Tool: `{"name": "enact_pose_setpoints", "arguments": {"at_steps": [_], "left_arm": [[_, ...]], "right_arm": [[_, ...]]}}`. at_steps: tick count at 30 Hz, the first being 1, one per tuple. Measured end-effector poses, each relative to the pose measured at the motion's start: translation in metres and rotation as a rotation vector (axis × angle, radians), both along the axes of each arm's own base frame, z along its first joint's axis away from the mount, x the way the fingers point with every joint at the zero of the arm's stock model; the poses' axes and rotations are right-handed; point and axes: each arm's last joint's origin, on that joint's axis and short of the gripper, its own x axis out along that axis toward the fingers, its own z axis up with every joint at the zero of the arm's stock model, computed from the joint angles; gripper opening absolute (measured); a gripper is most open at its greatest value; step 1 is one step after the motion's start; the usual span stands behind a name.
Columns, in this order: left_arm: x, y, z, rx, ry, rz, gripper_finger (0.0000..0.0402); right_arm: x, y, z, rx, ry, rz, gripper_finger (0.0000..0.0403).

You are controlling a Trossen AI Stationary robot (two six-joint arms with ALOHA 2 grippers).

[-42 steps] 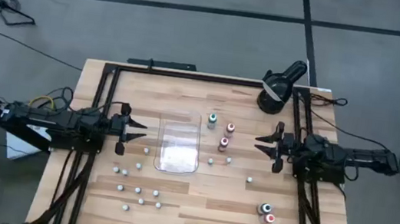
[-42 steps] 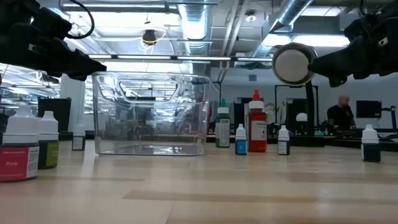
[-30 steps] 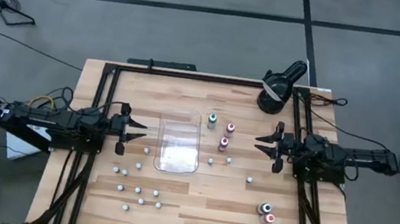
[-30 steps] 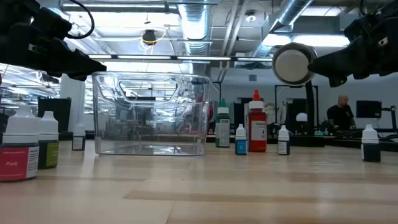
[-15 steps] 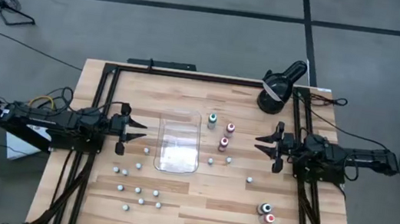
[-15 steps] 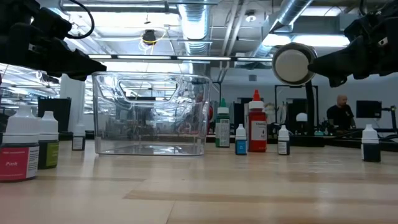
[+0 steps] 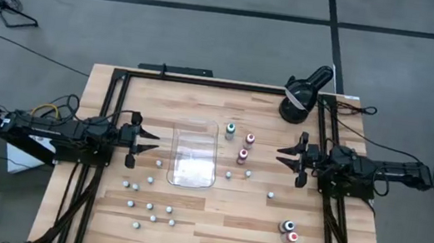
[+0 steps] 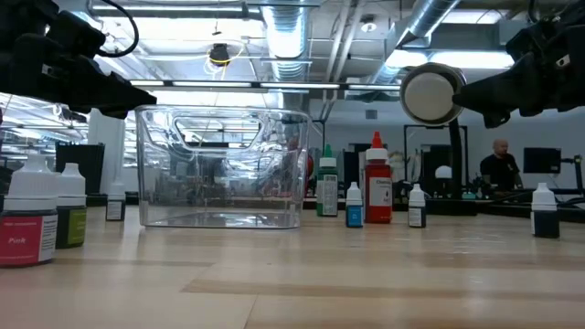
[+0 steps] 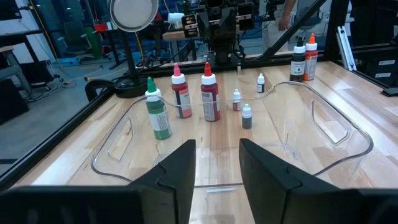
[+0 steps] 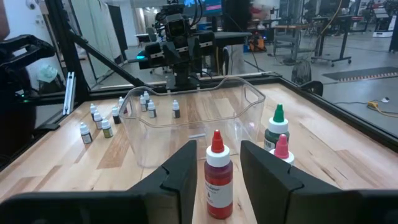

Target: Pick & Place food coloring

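The food coloring is a scatter of tiny bottles standing upright on the wooden table. A green-capped one [image 7: 230, 128], a red one [image 7: 250, 139] and a pink one [image 7: 242, 154] stand right of the clear tray [image 7: 193, 159]. Several white-capped ones [image 7: 150, 207] stand near the front left, and two [image 7: 290, 231] with black and red caps at the front right. My left gripper [image 7: 150, 141] hovers level at the table's left, open, facing the tray [image 9: 323, 124]. My right gripper [image 7: 284, 156] hovers level at the right, open, facing the red bottle [image 10: 218, 180].
A black round lamp-like device [image 7: 300, 95] stands at the far right corner of the table and hangs large in the low view [image 8: 430, 93]. Black frame rails [image 7: 109, 107] run along the table's left, right and far edges. A person [image 8: 501, 164] stands in the room behind.
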Motion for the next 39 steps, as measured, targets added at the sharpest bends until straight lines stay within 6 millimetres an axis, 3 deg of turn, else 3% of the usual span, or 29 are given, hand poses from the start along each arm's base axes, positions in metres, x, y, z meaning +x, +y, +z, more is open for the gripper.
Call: {"name": "enact_pose_setpoints", "arguments": {"at_steps": [10,20,25,32,35,39], "left_arm": [[0.000,0.000,0.000,-0.038,-0.004,0.003,0.0116],[0.000,0.000,0.000,-0.454,-0.043,0.035,0.0116],[0.000,-0.003,0.006,-0.579,-0.059,-0.061,0.0116],[0.005,-0.004,0.044,-0.411,0.126,-0.001,0.0116],[0.015,-0.006,0.066,-0.390,0.209,-0.005,0.0116],[0.036,-0.017,0.082,-0.308,0.386,-0.085,0.0116]], "right_arm": [[0.000,0.000,0.000,0.000,0.000,0.000,0.0113],[0.000,0.000,0.000,0.000,0.000,0.000,0.0113],[0.000,0.000,0.000,0.000,0.000,0.000,0.0113],[0.000,0.000,0.000,0.000,0.000,0.000,0.0113],[0.000,0.000,0.000,0.000,0.000,0.000,0.0113],[0.000,0.000,0.000,0.000,0.000,0.000,0.0113]]}}
